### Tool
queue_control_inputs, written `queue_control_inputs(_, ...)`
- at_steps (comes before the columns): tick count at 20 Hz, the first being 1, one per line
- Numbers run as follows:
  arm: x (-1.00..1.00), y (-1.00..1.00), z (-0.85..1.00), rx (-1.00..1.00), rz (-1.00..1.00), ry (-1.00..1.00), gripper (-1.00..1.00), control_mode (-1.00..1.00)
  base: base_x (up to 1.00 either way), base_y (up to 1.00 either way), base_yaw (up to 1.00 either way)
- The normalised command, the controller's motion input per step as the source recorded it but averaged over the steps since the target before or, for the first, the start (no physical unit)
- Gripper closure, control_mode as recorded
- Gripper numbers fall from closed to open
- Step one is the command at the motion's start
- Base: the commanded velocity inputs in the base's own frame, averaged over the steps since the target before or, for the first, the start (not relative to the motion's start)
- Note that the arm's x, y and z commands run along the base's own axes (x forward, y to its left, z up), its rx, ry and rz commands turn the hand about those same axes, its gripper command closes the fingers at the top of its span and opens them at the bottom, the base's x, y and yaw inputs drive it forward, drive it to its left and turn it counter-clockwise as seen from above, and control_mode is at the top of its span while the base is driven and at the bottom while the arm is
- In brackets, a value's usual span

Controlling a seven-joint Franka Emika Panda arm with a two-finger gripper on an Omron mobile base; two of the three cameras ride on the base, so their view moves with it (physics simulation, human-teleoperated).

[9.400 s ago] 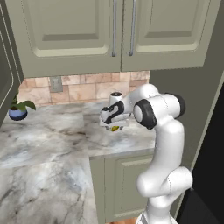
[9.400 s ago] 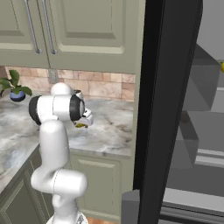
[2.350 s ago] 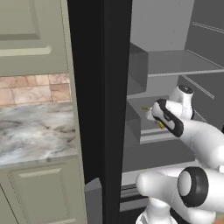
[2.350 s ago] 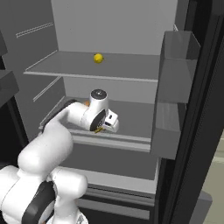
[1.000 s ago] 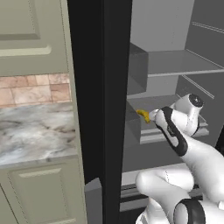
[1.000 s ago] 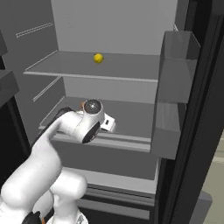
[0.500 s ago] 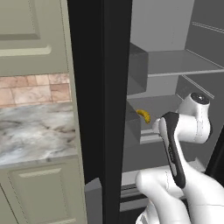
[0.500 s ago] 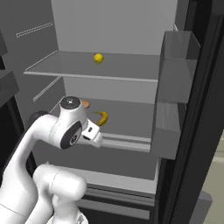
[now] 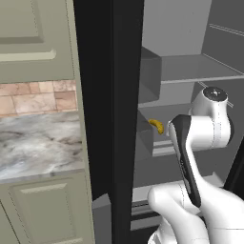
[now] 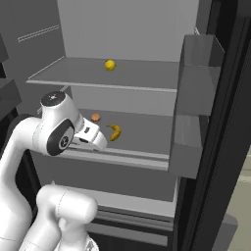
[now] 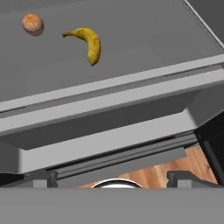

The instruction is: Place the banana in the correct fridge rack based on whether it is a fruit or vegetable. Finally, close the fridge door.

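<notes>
Lying: banana (image 11: 89, 43) flat on the fridge rack (image 10: 147, 130), beside a small round orange fruit (image 11: 33, 24)
Gripper (image 10: 100, 142): jaws spread wide, holding nothing, just outside the rack's front lip
Relation: banana sits beyond the lip, deeper in the fridge, clear of the fingers
Long axis: curved, pointing roughly front to back
Textures: smooth yellow peel, dark tips; matte pale-grey panel
Door (image 10: 215, 147): open, glossy black, likely the next job

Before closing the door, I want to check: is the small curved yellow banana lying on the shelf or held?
Lying on it: the small curved yellow banana rests free on the wide pale-grey fridge shelf.
</notes>
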Motion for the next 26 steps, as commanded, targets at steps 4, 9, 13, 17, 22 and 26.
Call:
queue_control_inputs(4, -0.23, -0.02, -0.02, 0.0, 0.0, 0.0, -1.0, -1.0, 0.0, 0.0, 0.0)
queue_control_inputs(9, 0.0, 0.0, 0.0, 0.0, 0.0, 0.0, -1.0, 1.0, -0.83, -0.33, 0.02)
queue_control_inputs(13, 0.0, 0.0, 0.0, 0.0, 0.0, 0.0, -1.0, 1.0, -0.71, -0.12, 0.0)
queue_control_inputs(17, 0.0, 0.0, 0.0, 0.0, 0.0, 0.0, -1.0, 1.0, -0.55, -0.01, 0.0)
queue_control_inputs(22, 0.0, 0.0, 0.0, 0.0, 0.0, 0.0, -1.0, 1.0, -0.4, 0.0, 0.0)
queue_control_inputs(26, 0.0, 0.0, 0.0, 0.0, 0.0, 0.0, -1.0, -1.0, 0.0, 0.0, 0.0)
